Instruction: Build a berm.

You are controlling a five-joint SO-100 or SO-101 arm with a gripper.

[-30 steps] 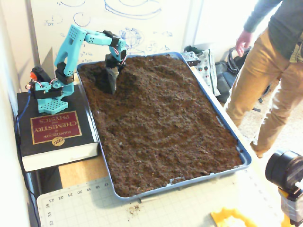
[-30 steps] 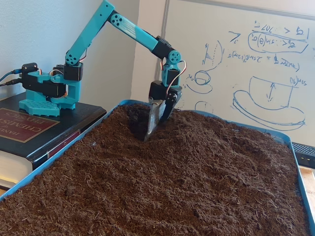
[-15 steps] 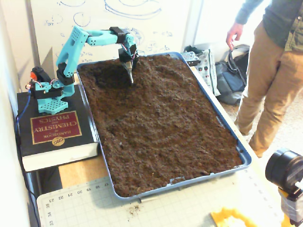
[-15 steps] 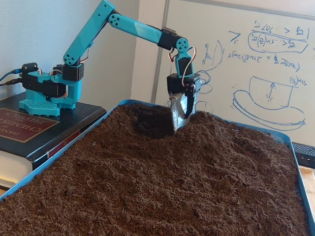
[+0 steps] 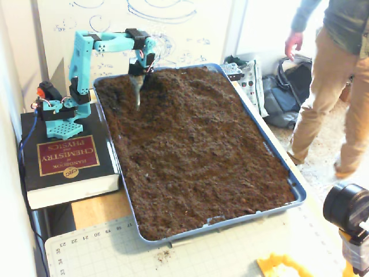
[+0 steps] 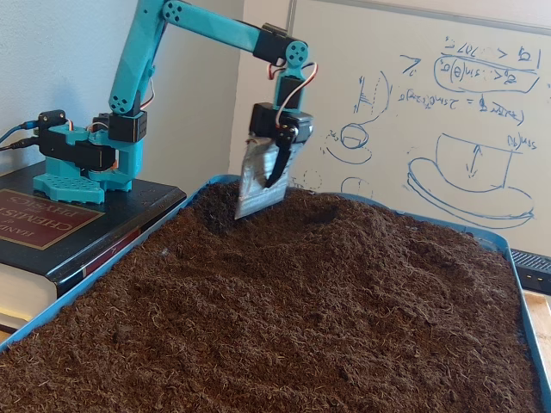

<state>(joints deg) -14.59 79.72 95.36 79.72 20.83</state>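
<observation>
A blue tray is filled with loose dark brown soil. The soil is heaped into a low, rounded rise, the berm, along the tray's back; it also shows in the low fixed view, with a vague outline. My teal arm's gripper hangs over the tray's back left corner. It is shut on a flat metal blade that points down. In the low fixed view the gripper holds the blade with its lower edge touching the soil just left of the rise.
The arm's base stands on a thick black book left of the tray. A person stands at the right, with bags on the floor. A camera and a cutting mat lie in front. A whiteboard is behind.
</observation>
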